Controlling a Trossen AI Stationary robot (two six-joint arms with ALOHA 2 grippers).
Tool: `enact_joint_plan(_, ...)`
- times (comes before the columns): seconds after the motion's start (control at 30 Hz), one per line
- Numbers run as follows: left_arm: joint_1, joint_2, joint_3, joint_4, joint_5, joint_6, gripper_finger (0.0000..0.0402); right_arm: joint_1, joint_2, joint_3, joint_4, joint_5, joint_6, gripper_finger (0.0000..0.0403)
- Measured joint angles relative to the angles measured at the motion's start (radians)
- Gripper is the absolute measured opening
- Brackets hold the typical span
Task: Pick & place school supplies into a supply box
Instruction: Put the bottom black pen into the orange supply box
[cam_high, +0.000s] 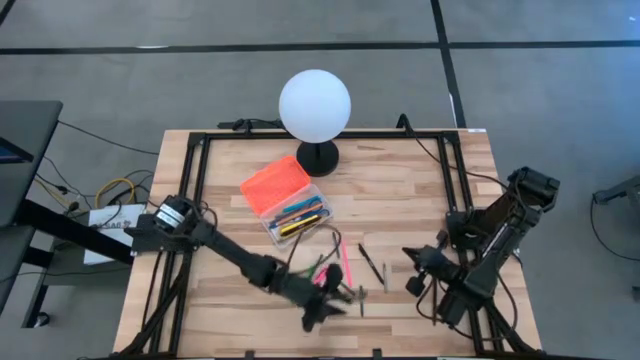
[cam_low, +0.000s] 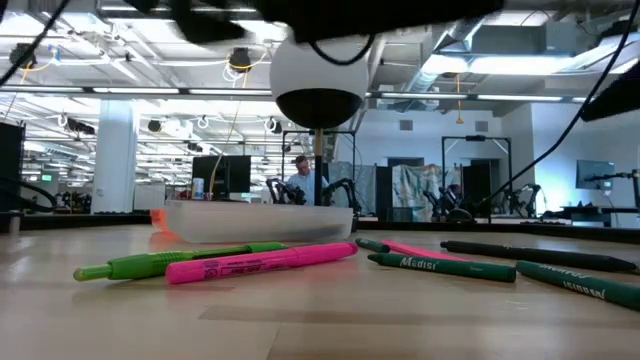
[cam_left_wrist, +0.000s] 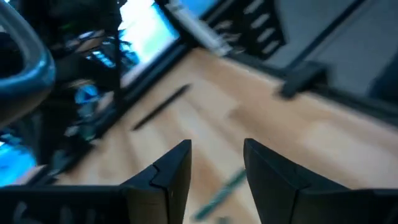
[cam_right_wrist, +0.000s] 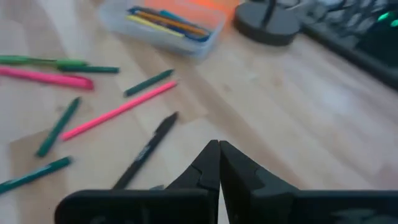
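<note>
Pale wooden planks make up the table (cam_high: 400, 210), framed by dark rails, with a grey floor around it and a large open hall visible beyond in the low view. Near the table's far edge stands a white globe lamp (cam_high: 314, 104) on a black base. Just beside that base lies the supply box (cam_high: 297, 212), its clear tray already holding several pens and pencils, with the orange lid (cam_high: 275, 183) open and lying touching it on the left side.

Loose school supplies lie on the front half of the table: a pink highlighter (cam_low: 262, 263) and a green marker (cam_low: 175, 262) side by side, a thin pink pen (cam_high: 347, 261), a black pen (cam_high: 371, 263), and several dark green pens (cam_low: 442, 264).

The left gripper (cam_high: 335, 297) reaches over the front middle of the table, well above the green and pink pens; its fingers (cam_left_wrist: 171, 171) stand apart with nothing between them, and a green pen (cam_left_wrist: 221, 194) lies on the wood below and ahead of the gap.

The right gripper (cam_high: 412, 270) hovers near the front right, its fingers (cam_right_wrist: 208, 165) pressed together and empty. The black pen (cam_right_wrist: 146, 151) lies on the table close beside its tips, apart from them, while the supply box sits well beyond, across the scattered pens.
</note>
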Motion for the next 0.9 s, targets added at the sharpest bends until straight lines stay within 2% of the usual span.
enact_joint_plan(0.07,0.048,0.0,0.0,0.014,-0.011,0.027,0.0142,-0.006,0.0,0.005,-0.035,0.06,-0.01,0.0003)
enact_joint_plan(0.2,0.145,-0.01,0.0,0.009,-0.104,0.044,0.0142,0.018,0.0,0.007,-0.117,0.245,-0.018,0.0003)
enact_joint_plan(0.27,0.192,-0.025,0.0,0.005,-0.125,0.025,0.0142,0.037,0.0,0.007,-0.208,0.284,0.037,0.0003)
enact_joint_plan(0.43,0.275,-0.089,0.0,-0.03,-0.056,-0.032,0.0142,0.082,-0.001,-0.005,-0.416,0.283,0.224,0.0004)
enact_joint_plan(0.53,0.301,-0.153,0.0,-0.131,-0.048,-0.058,0.0142,0.108,-0.006,-0.022,-0.437,0.267,0.264,0.0004)
enact_joint_plan(0.7,0.317,-0.259,0.0,-0.456,-0.05,-0.167,0.0142,0.16,-0.052,-0.051,-0.437,0.167,0.302,0.0004)
enact_joint_plan(0.83,0.297,-0.323,0.0,-0.711,-0.043,-0.255,0.0142,0.2,-0.095,-0.093,-0.429,0.145,0.362,0.0004)
enact_joint_plan(0.9,0.28,-0.353,-0.029,-0.778,-0.052,-0.293,0.0142,0.209,-0.11,-0.106,-0.412,0.145,0.368,0.0004)
